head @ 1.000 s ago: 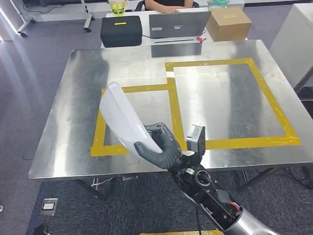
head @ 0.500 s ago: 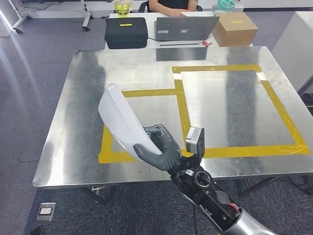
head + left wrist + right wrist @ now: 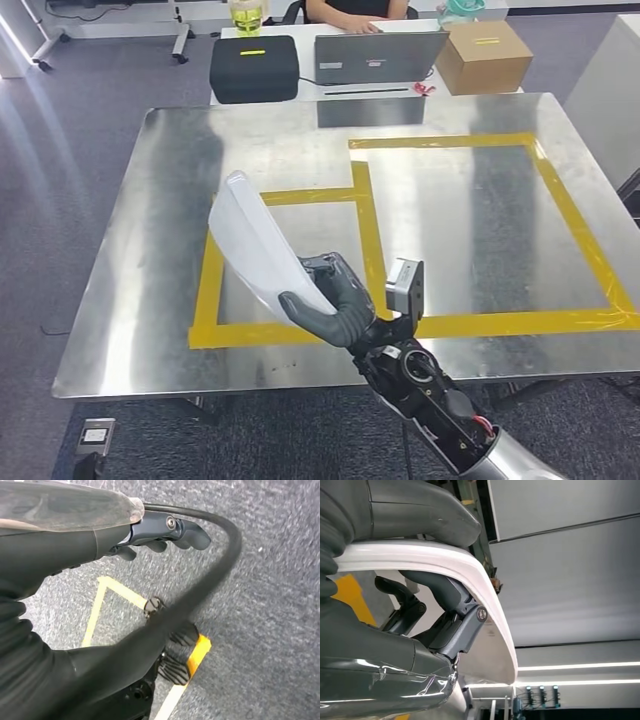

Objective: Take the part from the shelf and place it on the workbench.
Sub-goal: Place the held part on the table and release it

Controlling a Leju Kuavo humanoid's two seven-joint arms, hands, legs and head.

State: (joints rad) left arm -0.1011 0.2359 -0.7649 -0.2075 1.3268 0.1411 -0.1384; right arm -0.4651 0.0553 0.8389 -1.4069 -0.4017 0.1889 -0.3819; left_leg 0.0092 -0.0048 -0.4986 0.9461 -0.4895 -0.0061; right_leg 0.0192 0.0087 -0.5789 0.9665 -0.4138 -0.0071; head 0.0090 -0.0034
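- Bench [image 3: 189, 150] of bare brushed metal carries two adjoining rectangles of yellow tape [image 3: 362, 215], a smaller one on the left and a larger one on the right.
- The right hand [image 3: 332, 300] holds the curved white plastic part [image 3: 260, 245] above the near edge of the bench, over the smaller rectangle; the thick grey thumb lies across one face of the part's lower end and the darker fingers [image 3: 444, 592] wrap the other face.
- The part tilts up and away to the left from the hand, and its far end is rounded.
- The left hand [image 3: 166, 532] hangs over grey carpet [image 3: 271, 605] marked with yellow floor tape [image 3: 198, 650]; its dark fingers point outward and whether they are apart or closed cannot be told.
- Behind the bench a white desk [image 3: 302, 45] bears a black zipped case [image 3: 253, 68] with a small yellow label, a grey laptop [image 3: 377, 55] and a brown cardboard box [image 3: 483, 55] with a yellow label; no writing on any of them can be read.
- A person [image 3: 351, 12] sits at the laptop.
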